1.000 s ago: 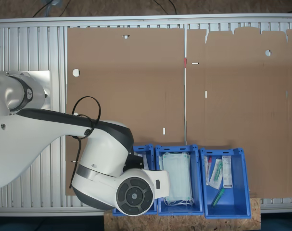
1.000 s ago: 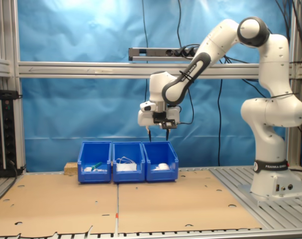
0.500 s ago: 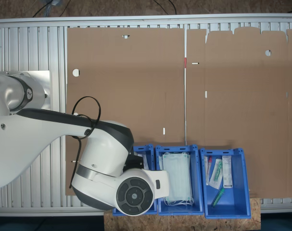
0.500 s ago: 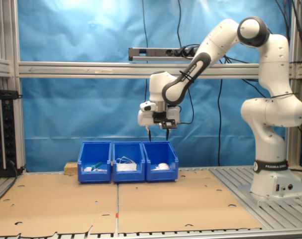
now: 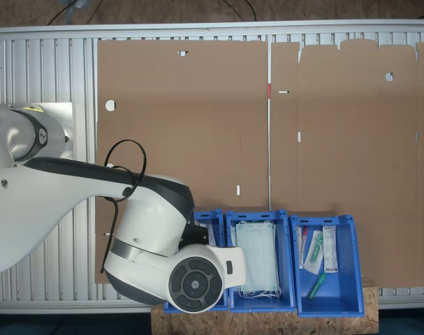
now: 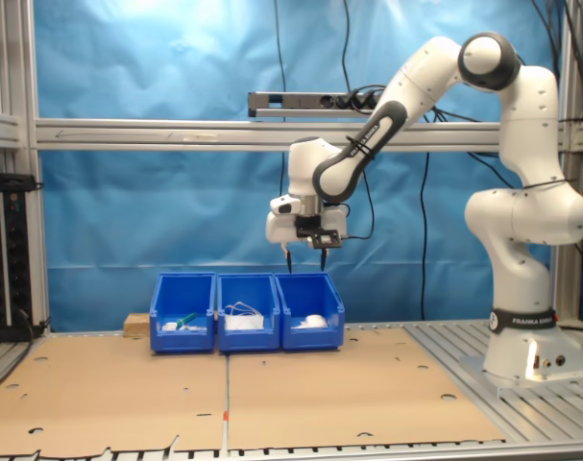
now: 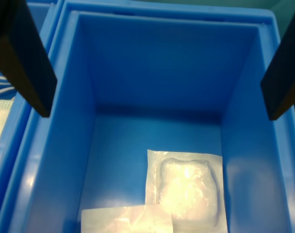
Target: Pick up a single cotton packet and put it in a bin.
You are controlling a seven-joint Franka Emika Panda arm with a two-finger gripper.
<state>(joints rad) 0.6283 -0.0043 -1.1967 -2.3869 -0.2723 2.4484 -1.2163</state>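
Overhead, arm hides bin (image 5: 210,218) | wrist: cotton packet (image 7: 185,188) inside (tool (image 7: 157,63) spread)

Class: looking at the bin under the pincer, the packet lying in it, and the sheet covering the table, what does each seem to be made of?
The bin: likely moulded plastic, smooth blue walls with soft sheen. The cotton packet: apparently thin clear film, glossy, over a fluffy white pad, probably cotton. The table sheet: looks like cardboard, matte brown with punched holes and cut slots.
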